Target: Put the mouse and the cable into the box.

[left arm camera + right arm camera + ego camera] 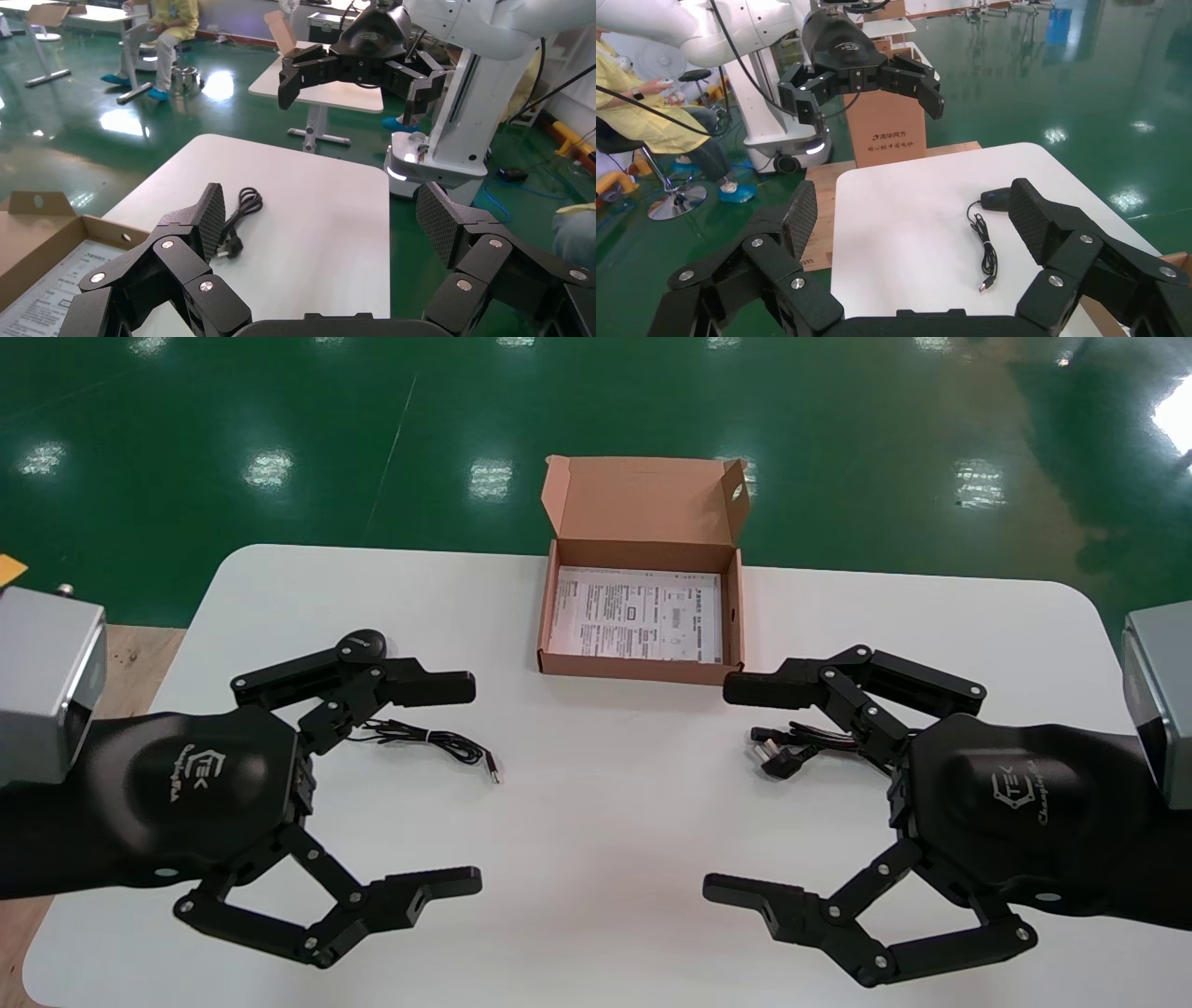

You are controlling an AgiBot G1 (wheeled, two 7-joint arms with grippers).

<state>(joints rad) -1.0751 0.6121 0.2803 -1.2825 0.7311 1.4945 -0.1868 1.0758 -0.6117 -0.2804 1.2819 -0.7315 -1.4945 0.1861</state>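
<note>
An open cardboard box (638, 666) stands at the table's far middle, lid up, with a printed sheet (638, 614) lying in it. The black mouse (361, 643) sits to the box's left, partly behind my left gripper's upper finger; its cord (438, 742) trails right to a USB plug. A coiled black power cable (787, 752) lies to the box's right, half hidden by my right gripper. My left gripper (473, 782) and right gripper (722, 788) hover open and hold nothing. The right wrist view shows the mouse (994, 199); the left wrist view shows the cable (239, 221).
The white table (596, 859) has rounded corners, with green floor beyond. A wooden platform (130, 654) adjoins its left edge, carrying a tall carton (888, 130). Another white table (330, 88) stands farther off.
</note>
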